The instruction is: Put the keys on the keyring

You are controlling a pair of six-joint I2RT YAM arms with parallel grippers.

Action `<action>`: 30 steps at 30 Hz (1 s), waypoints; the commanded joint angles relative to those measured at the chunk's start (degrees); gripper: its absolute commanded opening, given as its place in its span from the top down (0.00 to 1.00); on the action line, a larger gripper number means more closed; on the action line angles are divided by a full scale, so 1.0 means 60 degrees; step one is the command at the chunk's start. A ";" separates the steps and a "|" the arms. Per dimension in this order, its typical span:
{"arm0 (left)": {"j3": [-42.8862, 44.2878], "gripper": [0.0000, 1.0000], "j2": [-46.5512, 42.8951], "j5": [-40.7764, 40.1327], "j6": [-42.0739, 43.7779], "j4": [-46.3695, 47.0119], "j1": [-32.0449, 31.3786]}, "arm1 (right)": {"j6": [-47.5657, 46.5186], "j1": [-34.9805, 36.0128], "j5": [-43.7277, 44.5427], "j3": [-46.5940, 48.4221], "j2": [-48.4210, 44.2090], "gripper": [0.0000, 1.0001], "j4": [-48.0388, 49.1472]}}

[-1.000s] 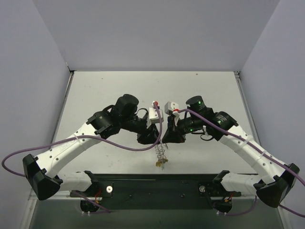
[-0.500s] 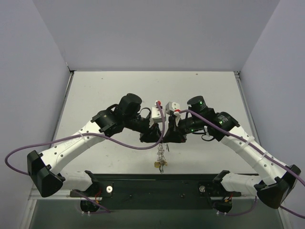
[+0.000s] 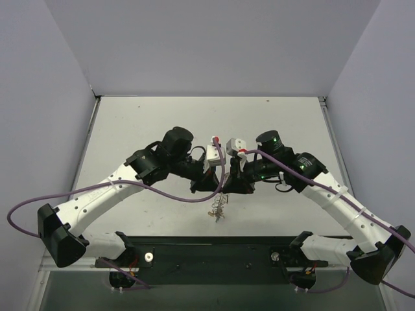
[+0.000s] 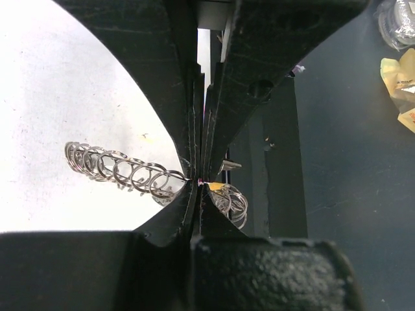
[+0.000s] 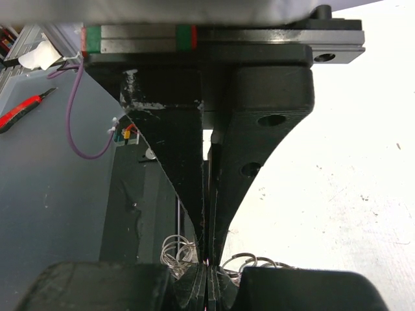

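The keyring (image 3: 219, 206), a silvery coiled ring, hangs above the table's near edge between both grippers. My left gripper (image 3: 216, 188) and right gripper (image 3: 227, 188) meet tip to tip, each shut on the ring at the same spot. In the left wrist view the coils (image 4: 117, 170) run left of my left gripper (image 4: 198, 188), and more loops (image 4: 232, 199) lie to its right. A yellow key head (image 4: 216, 186) sits against the tips. In the right wrist view my right gripper (image 5: 207, 262) pinches the ring, with its loops (image 5: 175, 249) on either side. Other keys are hidden.
The black base rail (image 3: 214, 249) runs along the near edge under the hanging ring. Purple cables (image 3: 130, 188) loop off both arms. Grey walls (image 3: 52, 129) close in the white table (image 3: 162, 123) on three sides.
My left gripper shut on the ring. The hanging ring rose slightly. The right gripper stayed shut.
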 commanded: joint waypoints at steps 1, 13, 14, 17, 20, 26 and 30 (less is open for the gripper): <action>-0.0037 1.00 -0.0027 0.0179 -0.0240 0.1037 -0.0004 | 0.0014 0.0081 -0.0540 0.0236 -0.0369 1.00 0.0702; -0.2904 1.00 -0.2135 -0.1269 -0.1894 0.5445 -0.0004 | 0.2137 -0.1002 0.0617 -0.1168 -0.1936 0.46 0.3291; -0.3097 1.00 -0.2456 -0.1387 -0.1881 0.5955 -0.0004 | 0.2269 -0.1090 0.0574 -0.1243 -0.2038 0.40 0.3396; -0.3859 1.00 -0.2998 -0.1769 -0.2349 0.7217 -0.0004 | 0.2591 -0.1149 0.0355 -0.1288 -0.2127 0.36 0.3470; -0.4371 1.00 -0.3337 -0.2017 -0.2511 0.8126 -0.0004 | 0.3001 -0.1164 -0.0054 -0.1215 -0.1967 0.35 0.3500; -0.4812 1.00 -0.3703 -0.2121 -0.2555 0.8874 -0.0019 | 0.3881 -0.1164 -0.0628 -0.1244 -0.1878 0.36 0.3924; -0.4871 1.00 -0.3763 -0.2063 -0.2526 0.8978 -0.0004 | 0.4144 -0.1164 -0.0496 -0.1127 -0.1601 0.39 0.3881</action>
